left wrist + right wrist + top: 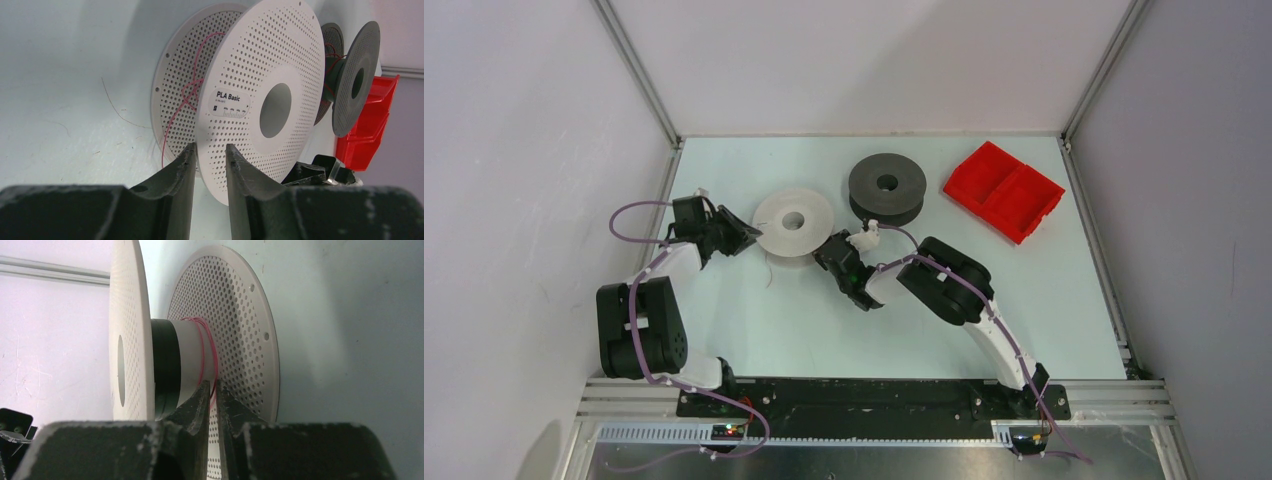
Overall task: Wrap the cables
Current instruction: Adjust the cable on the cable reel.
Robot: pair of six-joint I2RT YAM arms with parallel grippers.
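The white spool (794, 222) lies flat at mid-table. My left gripper (746, 232) is part open at the rim of its upper flange (260, 65), one finger on each side of the rim. A thin red cable (204, 340) makes a few turns round the hub beside the lower flange (225, 300), and more of it hangs loose over that flange (192, 90). My right gripper (826, 248) reaches between the flanges from the right, its jaws (214, 389) a narrow slit apart with the strand running between the tips. The dark grey spool (887, 187) lies behind, with red strand on it (327, 55).
A red two-compartment bin (1004, 190) sits at the back right, next to the dark grey spool (350, 85). A thin loose strand (769, 270) lies on the table in front of the white spool. Walls close in the table at the back and on both sides.
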